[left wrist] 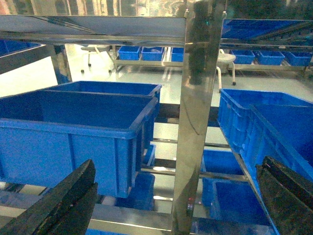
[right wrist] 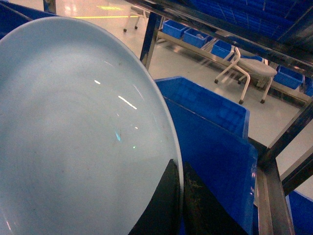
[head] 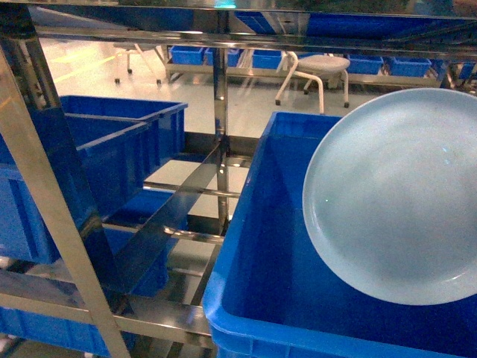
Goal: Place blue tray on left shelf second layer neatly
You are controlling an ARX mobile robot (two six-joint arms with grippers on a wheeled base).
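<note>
Both right jaws pinch blue tray rim; left jaws apart.

Left hand: two matte black, wedge-shaped fingers with rough edges. Right hand: two dark tapered fingers, scuffed surfaces.

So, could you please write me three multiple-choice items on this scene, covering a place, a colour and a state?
1. Where is the pale sky-blue round plastic tray?
A. Above the deep dark-blue rectangular crate
B. On the floor
C. On the stool

2. What colour is the round stool behind?
A. Red
B. White
C. Black

3. How does the left gripper stand?
A. Open, holding nothing
C. Shut on a crate
B. Shut on the tray

Answers: 1 A, the head view shows it over the crate; 2 B, pale seat and legs; 3 A, its jaws stand wide apart around the steel shelf post.
</note>
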